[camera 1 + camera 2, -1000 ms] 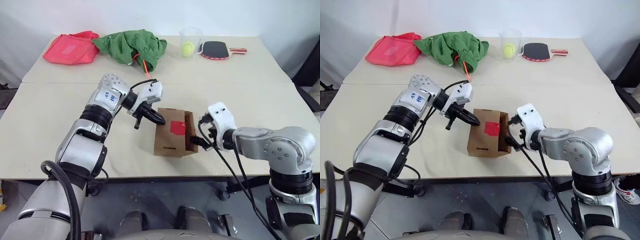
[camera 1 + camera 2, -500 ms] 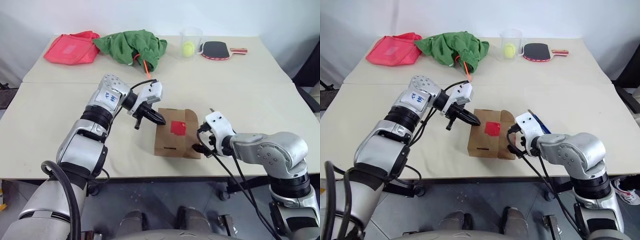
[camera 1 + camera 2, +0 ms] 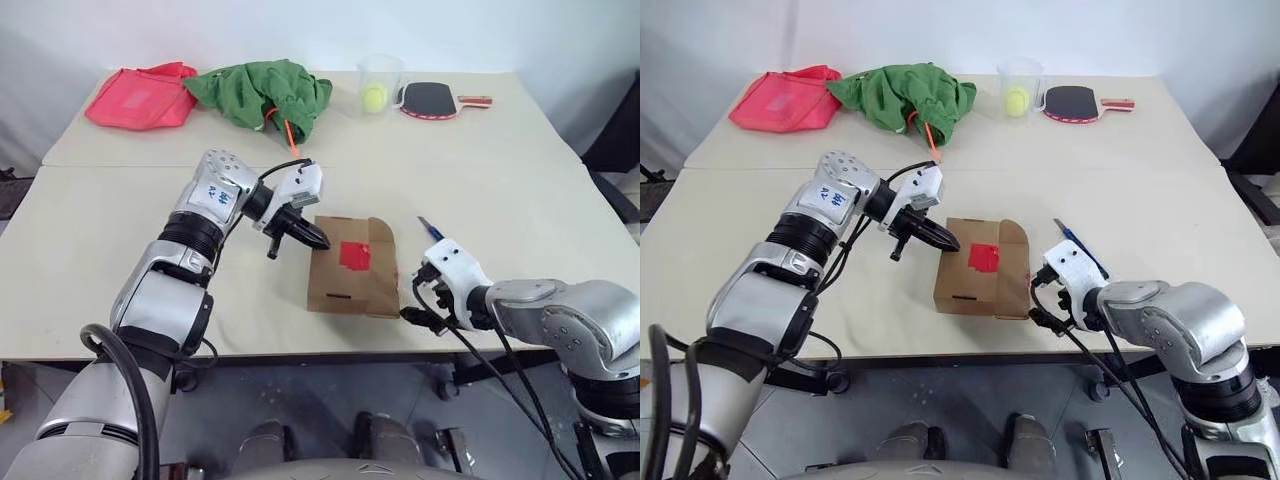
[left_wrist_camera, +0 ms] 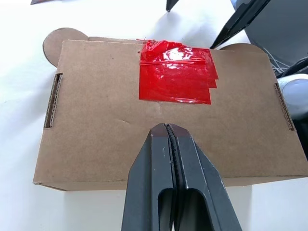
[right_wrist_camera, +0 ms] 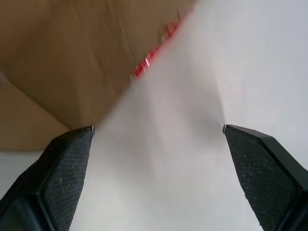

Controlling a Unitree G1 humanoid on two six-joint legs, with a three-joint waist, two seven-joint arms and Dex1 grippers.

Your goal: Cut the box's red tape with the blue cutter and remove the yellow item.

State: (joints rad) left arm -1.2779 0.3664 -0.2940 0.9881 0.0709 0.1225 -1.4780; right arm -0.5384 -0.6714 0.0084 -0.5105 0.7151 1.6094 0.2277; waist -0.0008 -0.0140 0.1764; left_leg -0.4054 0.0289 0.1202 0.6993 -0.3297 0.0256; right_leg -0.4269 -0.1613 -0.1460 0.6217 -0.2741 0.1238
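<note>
The table [image 3: 520,150] carries the box [image 3: 350,280] near its front edge, red tape [image 3: 355,254] on the lid. The left gripper [image 3: 312,236], pinched shut and empty, hovers at the box's 10 o'clock. The right gripper [image 3: 420,316], spread wide and empty, sits at 4 o'clock. The cutter [image 3: 430,228] lies at 3 o'clock, right beside that wrist; a careless swing could knock it away.

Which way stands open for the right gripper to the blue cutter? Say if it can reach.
Probably yes: the right gripper, open and empty, sits just short of the blue cutter, which lies bare on the table beside the box.
</note>
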